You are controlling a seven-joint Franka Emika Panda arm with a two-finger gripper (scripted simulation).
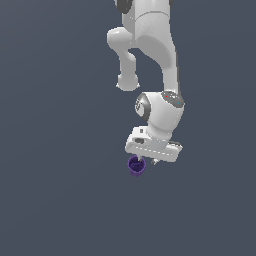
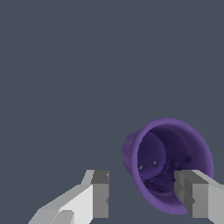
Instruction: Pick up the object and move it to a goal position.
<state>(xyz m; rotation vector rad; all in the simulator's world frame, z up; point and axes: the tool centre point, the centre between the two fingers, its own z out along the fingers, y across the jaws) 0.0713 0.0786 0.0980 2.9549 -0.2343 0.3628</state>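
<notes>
wrist view shows the purple cup up close, tipped so i can look right down into its open mouth. two tiny grey specks sit on the inside near its bottom. one grey finger pad of the white gripper covers part of the cup's rim, and i cannot tell if it sits inside the cup or just in front of it. the other finger is off to the side, well apart from the cup, with bare grey floor between them. so the fingers are spread wide and are not pinching the cup. the backs of both fingers are cut off at the edge of the picture.

from the exterior view, the white arm hangs down and its top is cut off. the gripper is low, and the cup peeks out just under its end on the exterior view's left. the fingers are mostly hidden there, too small to make out.
</notes>
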